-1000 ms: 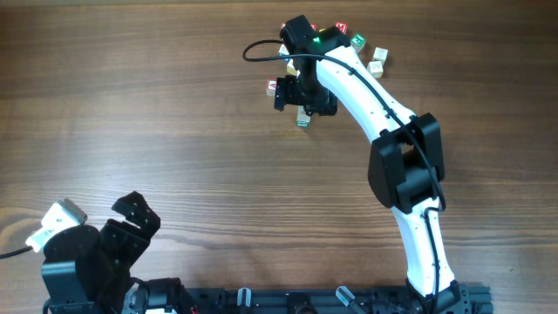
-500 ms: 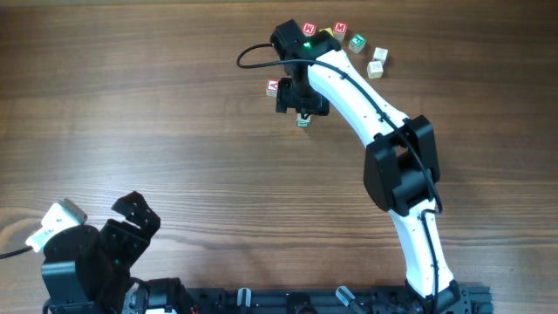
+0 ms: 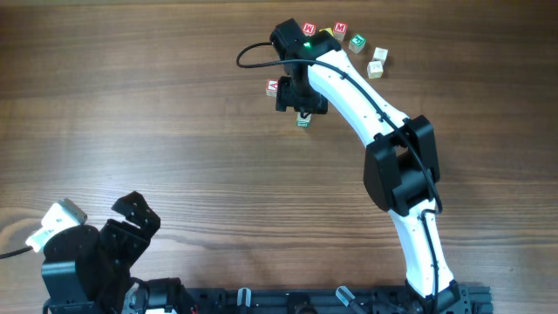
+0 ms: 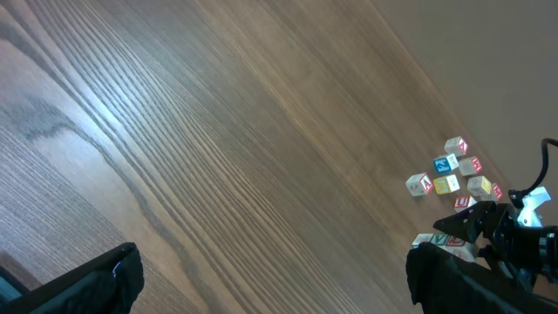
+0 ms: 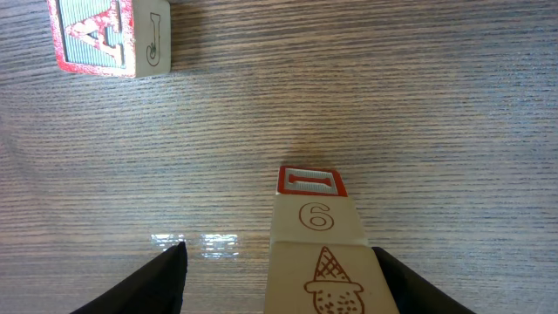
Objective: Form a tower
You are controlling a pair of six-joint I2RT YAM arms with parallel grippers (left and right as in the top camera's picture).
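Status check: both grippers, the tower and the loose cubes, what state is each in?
left gripper: open, empty, far from the cubes.
right gripper: open around the tower, a gap on one side.
tower: between the right jaws, not clamped.
red A cube: loose, lying apart from the tower.
cube cluster: loose, beyond the right gripper.

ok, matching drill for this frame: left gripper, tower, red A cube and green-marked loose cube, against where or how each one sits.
Things:
1. left gripper
2. tower
3. red A cube
4. green-marked loose cube

Place or state:
a. standing between the fingers of the right gripper
b. lying alone, beside the tower but apart from it
c. wide open, holding nothing
d. among other loose cubes, away from the tower

Pairs: 1-c, 2-a, 3-b, 4-d
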